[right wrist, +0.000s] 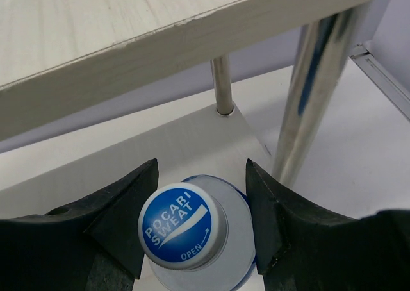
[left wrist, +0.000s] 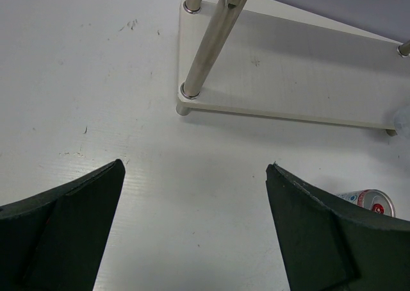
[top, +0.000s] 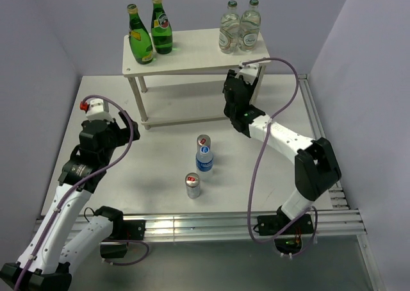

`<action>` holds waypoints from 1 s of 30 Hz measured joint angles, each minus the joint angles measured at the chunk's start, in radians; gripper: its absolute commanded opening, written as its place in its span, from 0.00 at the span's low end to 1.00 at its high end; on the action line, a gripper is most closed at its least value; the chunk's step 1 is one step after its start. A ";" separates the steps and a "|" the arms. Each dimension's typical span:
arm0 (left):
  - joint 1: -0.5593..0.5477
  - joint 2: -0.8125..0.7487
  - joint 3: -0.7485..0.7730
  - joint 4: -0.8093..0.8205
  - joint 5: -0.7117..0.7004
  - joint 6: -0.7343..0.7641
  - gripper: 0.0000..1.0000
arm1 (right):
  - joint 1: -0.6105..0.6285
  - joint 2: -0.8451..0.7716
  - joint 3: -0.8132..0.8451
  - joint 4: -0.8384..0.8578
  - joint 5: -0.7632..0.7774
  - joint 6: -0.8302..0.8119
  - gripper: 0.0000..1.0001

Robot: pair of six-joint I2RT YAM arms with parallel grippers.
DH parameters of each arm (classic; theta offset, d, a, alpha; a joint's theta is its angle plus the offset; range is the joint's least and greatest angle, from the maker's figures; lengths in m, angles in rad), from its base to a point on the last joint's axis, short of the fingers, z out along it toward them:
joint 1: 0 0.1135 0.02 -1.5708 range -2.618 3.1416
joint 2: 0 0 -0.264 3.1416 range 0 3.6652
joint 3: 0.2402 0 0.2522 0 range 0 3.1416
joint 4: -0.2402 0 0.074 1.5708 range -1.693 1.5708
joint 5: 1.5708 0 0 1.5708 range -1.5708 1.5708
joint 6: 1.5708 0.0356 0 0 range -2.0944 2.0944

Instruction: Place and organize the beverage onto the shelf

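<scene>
1. One big white table carries everything, with both arms bolted at its near edge.
2. Next in size is the shelf, standing at the far side of the table: two white boards on thin round legs.
3. The right gripper reaches in under the top board at the shelf's right end. Its fingers are clamped on either side of the held water bottle, which has a blue cap reading POCARI SWEAT. That bottle is over the lower board, just beside the front right leg. Can't tell if its base is resting on the board.
4. The left gripper is spread wide with nothing between the fingers. It hovers over bare table, facing the shelf's left front leg.
5. The front green bottle and rear green bottle stand upright on the top board's left end, just beside each other.
6. The left clear bottle and right clear bottle, both green-capped, stand side by side on the top board's right end.
7. The loose water bottle stands upright on the table in front of the shelf, between the arms.
8. The far can sits right behind that bottle. The near can stands a little closer to the bases.
</scene>
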 measured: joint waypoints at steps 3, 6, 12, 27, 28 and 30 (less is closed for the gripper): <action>0.000 0.001 0.000 0.002 0.000 0.000 0.99 | -0.030 0.067 0.043 0.010 -0.021 0.001 0.00; 0.000 0.003 0.000 0.003 0.000 0.000 0.99 | -0.054 0.118 0.074 0.030 -0.040 0.008 0.00; 0.000 0.027 0.000 0.003 0.002 0.000 0.99 | -0.072 0.155 0.085 0.083 -0.055 0.023 0.00; 0.000 0.054 0.000 0.003 0.009 0.006 0.99 | -0.091 0.230 0.063 0.296 -0.025 0.006 0.00; 0.000 0.054 0.000 0.004 0.009 0.006 0.99 | -0.091 0.237 0.063 0.316 -0.018 0.000 0.00; 0.000 0.053 0.000 0.004 0.009 0.006 0.99 | -0.092 0.242 0.058 0.342 -0.014 -0.008 0.00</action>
